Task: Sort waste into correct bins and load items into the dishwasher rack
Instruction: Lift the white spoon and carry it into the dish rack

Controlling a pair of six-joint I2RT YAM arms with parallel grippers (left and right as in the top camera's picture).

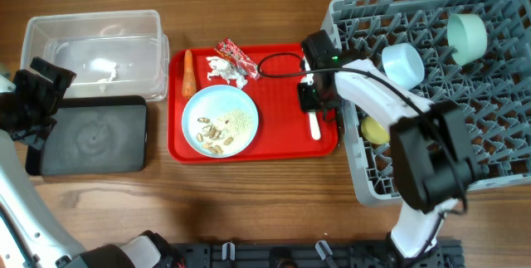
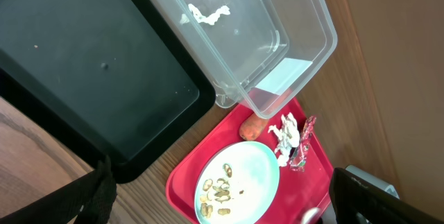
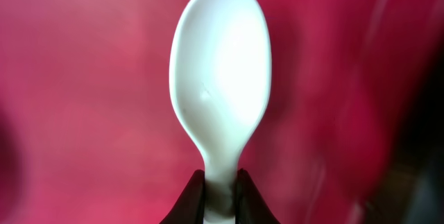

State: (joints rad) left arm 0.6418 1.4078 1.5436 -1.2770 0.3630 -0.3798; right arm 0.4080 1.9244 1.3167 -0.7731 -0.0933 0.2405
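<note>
My right gripper (image 1: 312, 106) is down on the red tray's right side, shut on the handle of the white spoon (image 1: 314, 126). In the right wrist view its fingers (image 3: 191, 200) pinch the spoon (image 3: 218, 78) just below the bowl. On the tray lie an orange carrot (image 1: 187, 71), a white tissue (image 1: 221, 70), a red-and-white wrapper (image 1: 236, 54) and a light blue plate (image 1: 220, 121) with seeds and grains. My left gripper (image 1: 41, 102) hangs open over the left edge of the black tray (image 1: 95, 135), beside the clear tub (image 1: 95, 48).
The grey rack (image 1: 489, 119) at the right holds a mint bowl (image 1: 466, 36), a small blue bowl (image 1: 404, 63) and a yellow cup (image 1: 375, 129). A white scrap (image 2: 208, 14) lies in the clear tub (image 2: 305, 50). The red tray (image 1: 274, 148) abuts the rack.
</note>
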